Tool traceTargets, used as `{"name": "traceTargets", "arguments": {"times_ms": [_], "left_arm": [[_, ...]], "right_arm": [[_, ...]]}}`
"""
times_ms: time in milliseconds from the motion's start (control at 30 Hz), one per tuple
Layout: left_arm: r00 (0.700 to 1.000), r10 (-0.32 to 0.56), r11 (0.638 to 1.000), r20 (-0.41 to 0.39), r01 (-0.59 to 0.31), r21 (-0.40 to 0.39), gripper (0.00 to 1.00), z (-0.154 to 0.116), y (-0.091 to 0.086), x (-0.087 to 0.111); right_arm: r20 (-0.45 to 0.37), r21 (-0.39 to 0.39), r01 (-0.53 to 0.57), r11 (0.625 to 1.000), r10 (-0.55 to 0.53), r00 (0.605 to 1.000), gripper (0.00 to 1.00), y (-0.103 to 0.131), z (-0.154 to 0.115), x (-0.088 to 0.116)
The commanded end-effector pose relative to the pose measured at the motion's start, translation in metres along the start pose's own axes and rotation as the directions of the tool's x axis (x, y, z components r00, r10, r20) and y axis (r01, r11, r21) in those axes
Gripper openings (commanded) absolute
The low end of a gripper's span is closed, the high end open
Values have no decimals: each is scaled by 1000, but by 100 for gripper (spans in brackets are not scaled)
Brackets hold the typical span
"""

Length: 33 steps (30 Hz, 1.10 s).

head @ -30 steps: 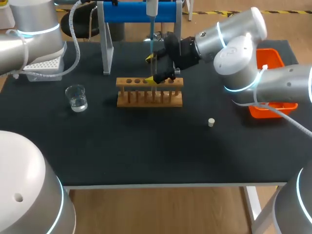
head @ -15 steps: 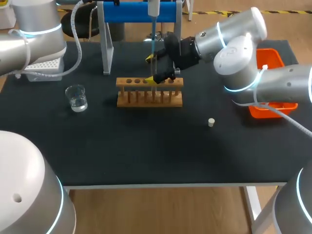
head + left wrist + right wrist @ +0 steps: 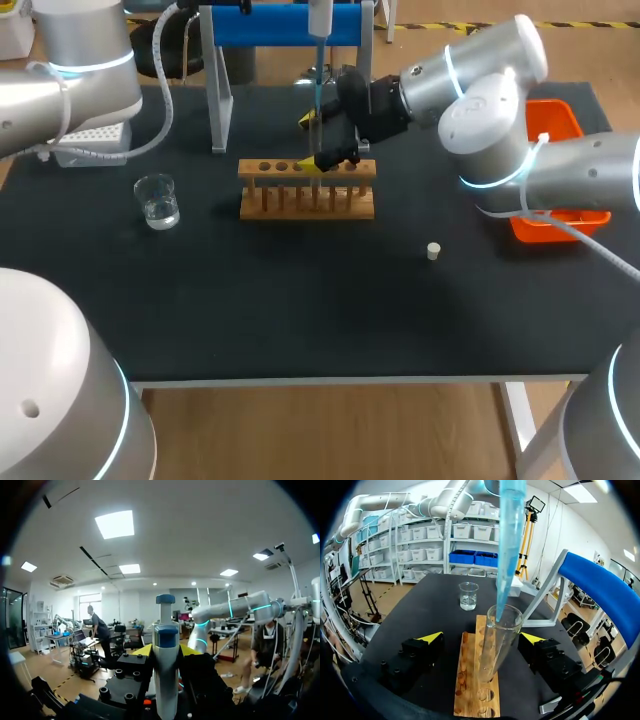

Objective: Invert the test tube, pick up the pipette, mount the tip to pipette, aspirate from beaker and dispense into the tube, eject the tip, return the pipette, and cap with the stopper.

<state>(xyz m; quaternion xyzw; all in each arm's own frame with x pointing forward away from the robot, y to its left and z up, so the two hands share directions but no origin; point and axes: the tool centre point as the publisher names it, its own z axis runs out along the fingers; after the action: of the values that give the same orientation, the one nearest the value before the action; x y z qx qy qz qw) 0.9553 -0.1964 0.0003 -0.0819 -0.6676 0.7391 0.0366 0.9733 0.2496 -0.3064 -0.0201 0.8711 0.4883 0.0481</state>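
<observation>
Dispensing looks underway: left fingers [image 3: 142,650] grip the white-and-blue pipette [image 3: 165,670] upright at upper centre; its translucent blue tip [image 3: 508,545] points straight down into the clear glass test tube [image 3: 494,647] in the wooden rack [image 3: 469,685]; right fingers [image 3: 431,637] flank it, spread open.

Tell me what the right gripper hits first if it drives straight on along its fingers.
Most likely the test tube, standing in the rack between the open fingers of the right gripper, pipette tip inside it; depth is unclear, so the rack could come first.
</observation>
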Motion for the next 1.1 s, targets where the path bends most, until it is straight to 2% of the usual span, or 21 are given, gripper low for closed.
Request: {"name": "traceTargets", "arguments": {"times_ms": [33, 1100], "left_arm": [[1000, -2, 1000, -6, 2, 2, 0, -1, 2, -3], [998, -57, 998, -4, 57, 18, 0, -8, 24, -15]], "right_arm": [[-3, 2, 0, 1000, 0, 1000, 100, 0, -1, 0], [-3, 2, 0, 1000, 0, 1000, 100, 0, -1, 0]]}}
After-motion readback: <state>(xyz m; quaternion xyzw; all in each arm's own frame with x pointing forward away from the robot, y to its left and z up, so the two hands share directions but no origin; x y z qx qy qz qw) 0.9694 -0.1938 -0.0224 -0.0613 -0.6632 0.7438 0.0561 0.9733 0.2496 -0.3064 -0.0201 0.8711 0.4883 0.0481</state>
